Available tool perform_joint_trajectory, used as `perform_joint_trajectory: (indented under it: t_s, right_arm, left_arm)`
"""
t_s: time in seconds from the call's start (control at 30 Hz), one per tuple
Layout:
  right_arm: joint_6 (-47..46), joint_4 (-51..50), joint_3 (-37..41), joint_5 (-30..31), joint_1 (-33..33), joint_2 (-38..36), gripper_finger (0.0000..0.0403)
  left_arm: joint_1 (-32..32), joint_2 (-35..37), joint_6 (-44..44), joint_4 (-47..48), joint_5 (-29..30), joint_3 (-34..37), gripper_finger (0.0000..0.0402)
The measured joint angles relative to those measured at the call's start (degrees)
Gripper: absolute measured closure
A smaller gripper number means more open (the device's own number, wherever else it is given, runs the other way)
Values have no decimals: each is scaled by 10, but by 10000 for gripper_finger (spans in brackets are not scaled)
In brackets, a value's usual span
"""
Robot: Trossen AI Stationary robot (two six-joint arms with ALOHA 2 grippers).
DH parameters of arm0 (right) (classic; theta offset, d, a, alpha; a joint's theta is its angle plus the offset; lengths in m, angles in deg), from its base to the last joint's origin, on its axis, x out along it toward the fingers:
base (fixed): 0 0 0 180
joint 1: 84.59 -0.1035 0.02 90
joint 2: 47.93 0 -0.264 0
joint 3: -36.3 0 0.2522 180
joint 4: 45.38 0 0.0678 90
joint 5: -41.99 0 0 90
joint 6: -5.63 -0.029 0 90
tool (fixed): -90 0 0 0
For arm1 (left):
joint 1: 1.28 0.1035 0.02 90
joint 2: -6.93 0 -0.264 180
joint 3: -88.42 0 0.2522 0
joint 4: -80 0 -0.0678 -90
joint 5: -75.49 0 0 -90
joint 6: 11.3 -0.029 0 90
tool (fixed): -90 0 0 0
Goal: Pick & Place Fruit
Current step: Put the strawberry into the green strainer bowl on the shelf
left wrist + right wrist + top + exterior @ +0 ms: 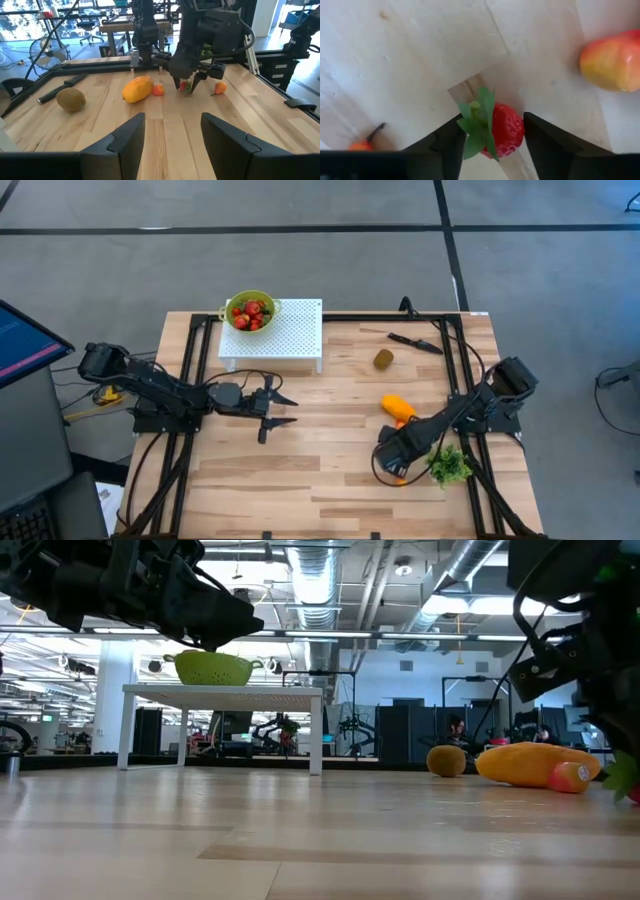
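Note:
A red strawberry [506, 131] with a green leafy cap lies on the wooden table near the right edge. My right gripper [494, 137] points down over it and is shut on it; it also shows in the left wrist view [187, 86]. An elongated orange fruit [397, 408], a brown kiwi [384, 359] and small orange-red pieces [158, 90] [219, 88] lie on the table nearby. A green bowl [250, 310] of red berries stands on a white perforated stand [295, 330] at the far side. My left gripper [285, 408] hovers open at the left. My right gripper has the strawberry between its two fingers, coming from above and pointing down. One finger [547, 145] meets the berry's red side [519, 127]; the leafy cap [470, 131] lies against the other finger. The berry rests on the table.
A black knife [415, 341] lies at the far right. A green leafy bunch [450, 466] sits just right of my right gripper. A pale orange-red fruit [612, 60] and a small stemmed orange piece [362, 145] lie close to the strawberry. The table's middle is bare wood.

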Motion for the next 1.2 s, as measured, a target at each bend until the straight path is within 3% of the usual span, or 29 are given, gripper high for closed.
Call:
perform_joint_trajectory:
  t_s: [0.2, 0.37, 0.53, 0.83, 1.0, 1.2]
  right_arm:
    - [15, 11, 1, 1, 0, 0, 275]
    - [15, 12, 1, 1, 0, 0, 273]
    - [15, 14, 1, 1, 0, 1, 246]
    - [19, 24, 2, 3, 0, 1, 274]
    - [67, 109, -9, 13, 7, 2, 267]
    - [205, 278, -41, 9, 35, 6, 270]
  left_arm:
    - [0, 0, 0, 0, 0, 0, 215]
    - [0, 0, 0, 0, 0, 0, 215]
    - [0, 0, 0, -1, 0, 0, 215]
    - [0, 0, 0, -4, 0, 0, 215]
    - [0, 0, 0, -4, 1, 0, 215]
    - [0, 0, 0, -4, 16, 0, 215]
